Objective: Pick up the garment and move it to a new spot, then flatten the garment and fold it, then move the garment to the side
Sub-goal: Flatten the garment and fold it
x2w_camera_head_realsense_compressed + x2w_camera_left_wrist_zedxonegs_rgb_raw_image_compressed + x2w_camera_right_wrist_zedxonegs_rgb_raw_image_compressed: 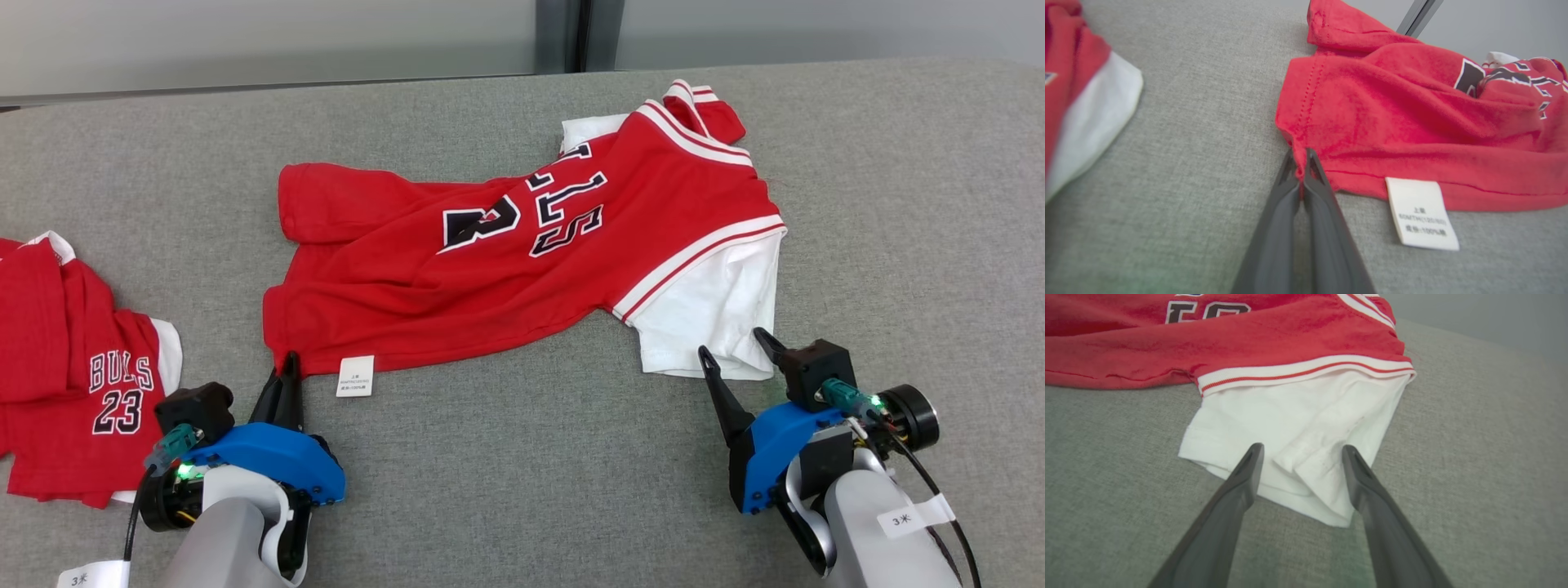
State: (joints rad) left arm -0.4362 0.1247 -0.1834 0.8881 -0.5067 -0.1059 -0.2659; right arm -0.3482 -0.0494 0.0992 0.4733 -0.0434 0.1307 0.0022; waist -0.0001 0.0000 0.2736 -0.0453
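Well left of the left jaws: another red shirt [65, 359], folded over, says BULLS 23, white sleeve edge. Under both jaws and all around: soft grey table [522, 474]. Far past the jaws: pale wall [245, 41], dark post [580, 33].

"BULLS 23" on jersey [98, 384] at 9 o'clock. Sideways "BULLS" on red shirt [522, 245], centre, letters partly creased. White care tag [1423, 214] at its 6 o'clock hem: "100%", rest blurred. "3" on arm sticker [906, 518].

Head camera high, facing forward-down over whole garment [490, 261]. Left wrist camera low, close on its red hem corner [1300, 134]; right wrist, its white sleeve [1298, 416]. Both shared with head view.
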